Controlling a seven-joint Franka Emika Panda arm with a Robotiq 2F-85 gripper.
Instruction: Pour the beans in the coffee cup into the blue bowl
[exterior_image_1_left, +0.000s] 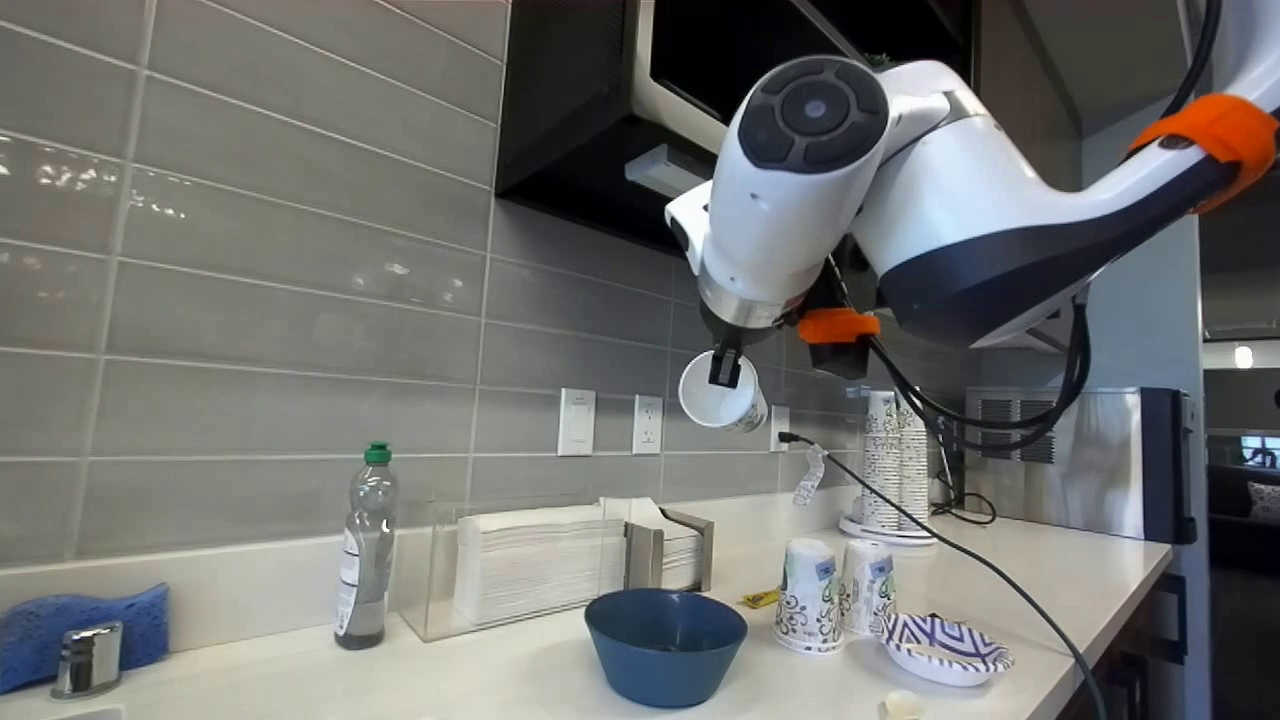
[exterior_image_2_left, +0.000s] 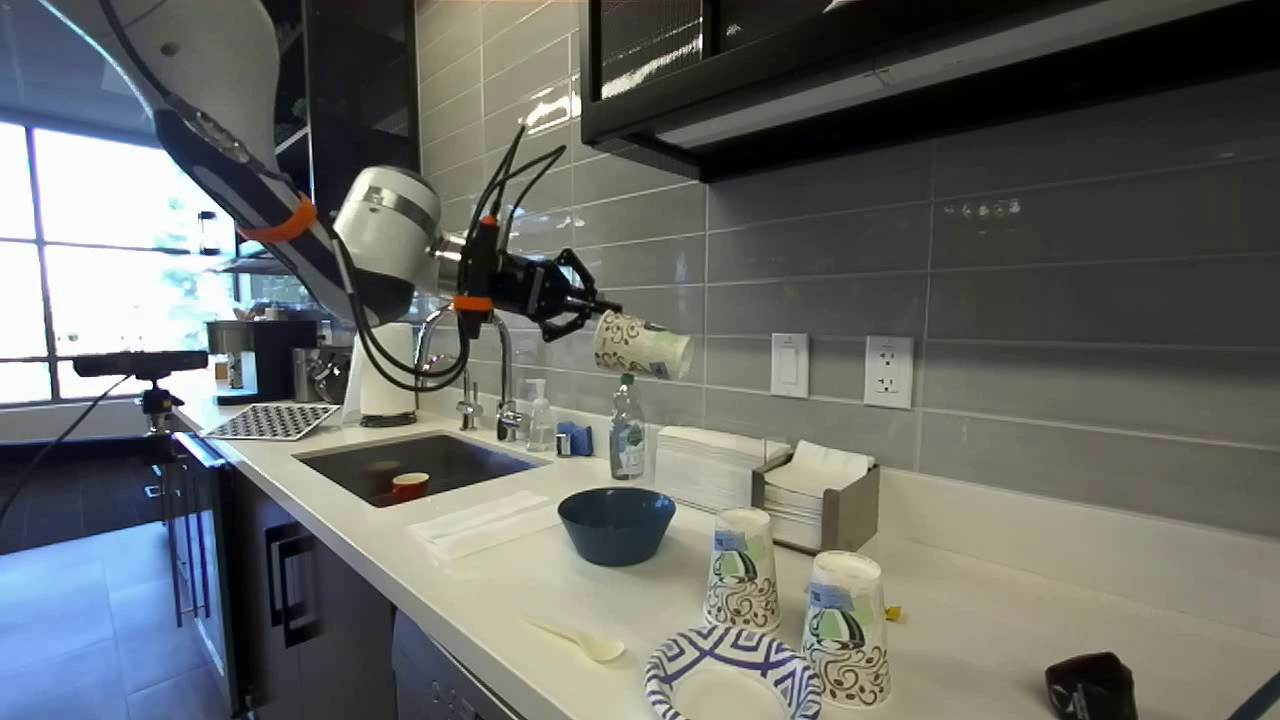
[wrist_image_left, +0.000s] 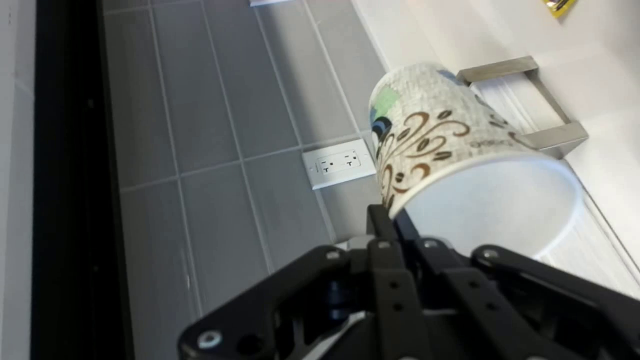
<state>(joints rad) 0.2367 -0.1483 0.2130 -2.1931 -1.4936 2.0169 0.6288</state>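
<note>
Tilted coffee cup (exterior_image_2_left: 642, 346), higher than the blue bowl (exterior_image_1_left: 660, 670)

The cup is nearly on its side, mouth facing the wrist view, its rim pinched between the fingers (wrist_image_left: 378, 222) — well apart from the bowl; whether squarely over it, I cannot tell. The bowl stands upright on the surface (exterior_image_1_left: 300, 690). Near the bowl are napkins (exterior_image_1_left: 540, 555), a spoon (exterior_image_2_left: 598, 648), two upturned cups (exterior_image_2_left: 742, 580) and a blue-patterned dish (exterior_image_1_left: 945, 671).

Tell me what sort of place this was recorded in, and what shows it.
Probably a kitchen, perhaps an office one: a sink is set into the counter, which also carries a green-capped bottle and tall stacks of patterned cups.
</note>
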